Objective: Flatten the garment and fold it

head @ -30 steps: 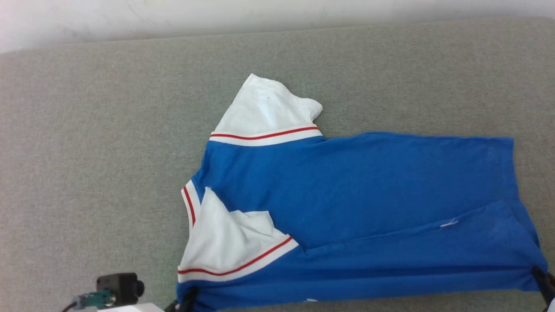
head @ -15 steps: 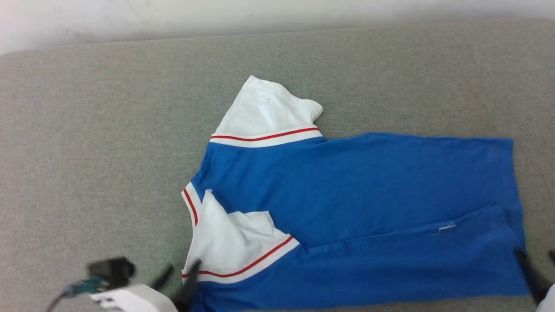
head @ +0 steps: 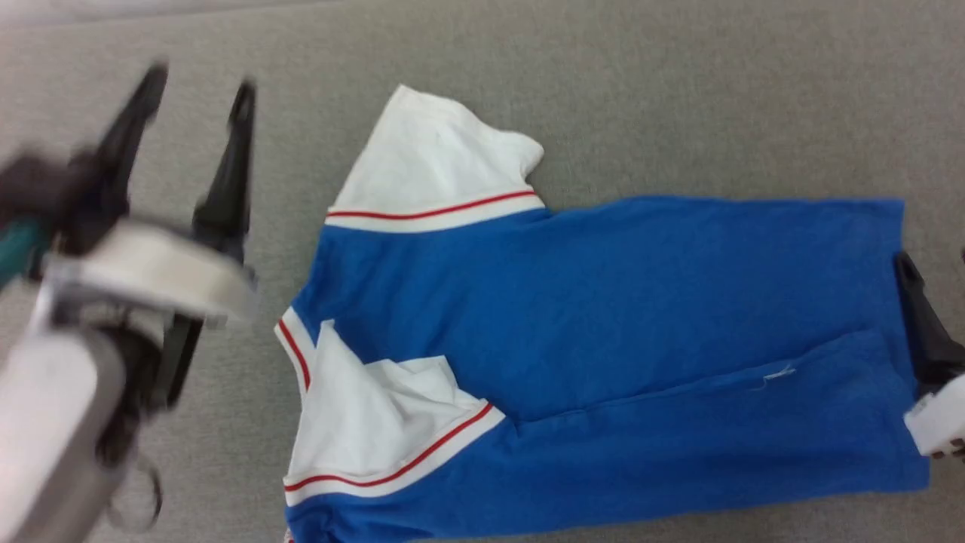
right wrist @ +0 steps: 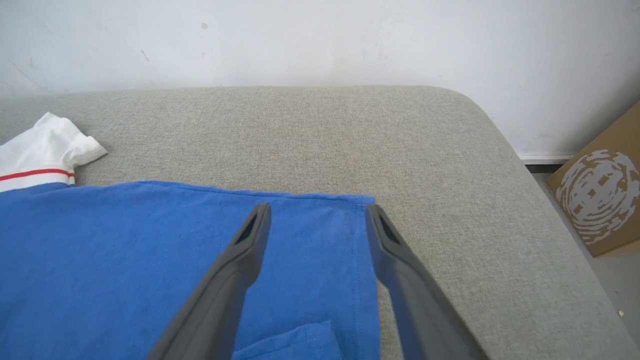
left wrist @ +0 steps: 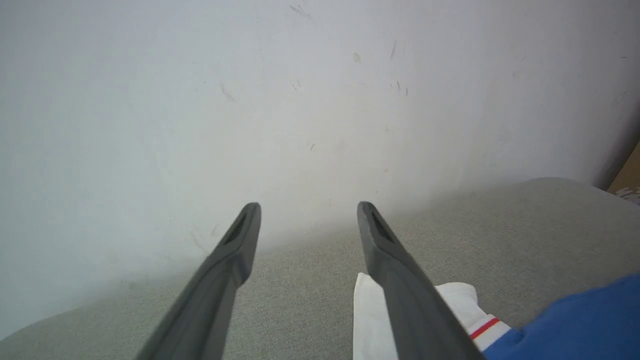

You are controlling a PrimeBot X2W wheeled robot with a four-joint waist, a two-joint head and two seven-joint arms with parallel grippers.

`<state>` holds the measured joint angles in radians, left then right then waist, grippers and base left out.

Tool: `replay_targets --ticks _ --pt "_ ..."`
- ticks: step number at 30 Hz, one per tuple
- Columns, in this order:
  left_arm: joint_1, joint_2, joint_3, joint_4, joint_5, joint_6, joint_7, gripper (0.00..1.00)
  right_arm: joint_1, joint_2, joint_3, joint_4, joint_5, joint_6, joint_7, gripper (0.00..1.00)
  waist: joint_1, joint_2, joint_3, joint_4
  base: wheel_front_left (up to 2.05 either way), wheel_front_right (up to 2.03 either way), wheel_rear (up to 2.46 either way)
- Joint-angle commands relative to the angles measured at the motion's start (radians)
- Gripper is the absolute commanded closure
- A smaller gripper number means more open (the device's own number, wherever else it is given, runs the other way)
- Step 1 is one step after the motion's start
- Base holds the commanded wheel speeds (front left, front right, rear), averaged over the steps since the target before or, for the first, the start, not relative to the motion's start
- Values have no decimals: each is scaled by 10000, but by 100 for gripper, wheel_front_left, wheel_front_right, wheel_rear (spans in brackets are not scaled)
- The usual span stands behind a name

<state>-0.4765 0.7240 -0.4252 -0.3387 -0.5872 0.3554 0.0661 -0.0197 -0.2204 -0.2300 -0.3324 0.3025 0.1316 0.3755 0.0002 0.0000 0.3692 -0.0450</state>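
**A:** As the garment (head: pixel 603 302) lies spread sideways on the grey padded surface (head: pixel 641 90), we see its blue body running to our right and both white sleeves at our left. Is it flat?

**B:** Not wholly. The far sleeve (head: pixel 433 154) sticks out away from us, its red stripe (head: pixel 433 213) next to the blue. The near sleeve (head: pixel 369 422) is turned in and lies crumpled on the body. Along the near edge a long flap of blue (head: pixel 716 437) is folded over onto the rest, with a small white tag (head: pixel 776 373) at its fold line.

**A:** And our grippers?

**B:** Our left gripper (head: pixel 197 84) hangs over bare padding, beside the sleeve end and apart from the cloth. Its two dark fingers stand spread wide with nothing between them. It is blurred in the head view, but our left wrist view shows the gap plainly.

**A:** The right one?

**B:** Our right gripper (right wrist: pixel 318 210) is at the hem end. Its fingers are spread just as wide and grip nothing. In the right wrist view one finger is over the blue fabric and the other over the padding just beside the hem. They are well above the cloth, not touching it.

**A:** Beyond that?

**B:** A pale scuffed wall (left wrist: pixel 300 75) rises behind the padding, and a cardboard box (right wrist: pixel 597 200) stands past its rounded corner.
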Motion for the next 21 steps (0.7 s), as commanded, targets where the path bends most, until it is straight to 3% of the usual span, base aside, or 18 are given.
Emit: replay_targets --ticks 1,6,10,15,21 --pt "-459 -22 -153 179 131 -180 207 0 -193 25 76 21 -62 -9 -80 0 -2 0 695 -327 0 0 0" --pt "-3347 -495 -1175 1724 164 -1511 2149 0 -729 -55 500 215 -65 -9 -401 0 -2 0 1539 -661 0 0 0" --pt "-4826 -817 -1710 2907 41 -2310 3374 0 -1116 -51 839 435 -60 -9 -568 0 -2 0 2078 -982 0 0 0" --pt "-5591 -872 -2126 4029 -248 -2853 4724 0 -1387 -72 1136 845 -6 -9 -774 0 -2 0 2435 -1341 0 0 0" --pt "-5760 -687 -2371 4638 -603 -3061 5952 0 -1508 -164 1275 1193 87 -9 -960 0 -2 0 2617 -1624 0 0 0"
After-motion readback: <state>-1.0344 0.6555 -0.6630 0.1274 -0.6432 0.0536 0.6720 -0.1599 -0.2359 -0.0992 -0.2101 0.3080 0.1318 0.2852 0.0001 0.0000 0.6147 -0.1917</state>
